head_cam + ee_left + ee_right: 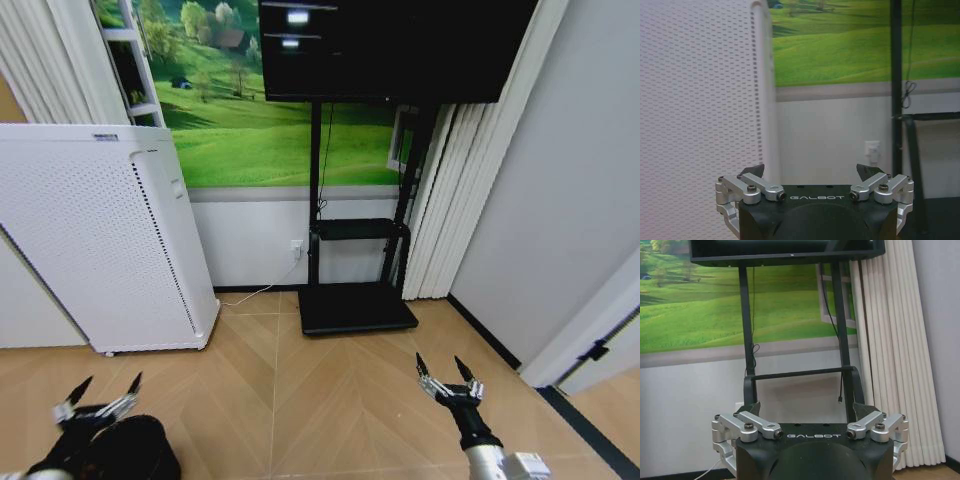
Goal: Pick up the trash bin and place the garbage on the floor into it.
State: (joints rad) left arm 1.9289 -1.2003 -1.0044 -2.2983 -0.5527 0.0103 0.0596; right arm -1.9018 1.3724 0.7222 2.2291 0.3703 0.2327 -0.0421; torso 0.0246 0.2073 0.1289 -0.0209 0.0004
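Note:
The trash bin is partly in view and the garbage is out of view. My left gripper (pixel 112 381) hovers low over the wooden floor at the near left, open and holding nothing. The dark rounded trash bin sits just beside it at the picture's edge. In the left wrist view the left gripper (pixel 811 172) faces the white appliance (pixel 695 100). My right gripper (pixel 438 361) is open and empty at the near right. In the right wrist view the right gripper (pixel 807 410) points toward the black screen stand (pixel 747 340).
A tall white perforated appliance (pixel 100 240) stands at the left against the wall. A black screen (pixel 390 45) on a stand with a flat base (pixel 355 308) is ahead, white curtains (pixel 440 200) beside it. Bare wooden floor (pixel 320 400) lies between the arms.

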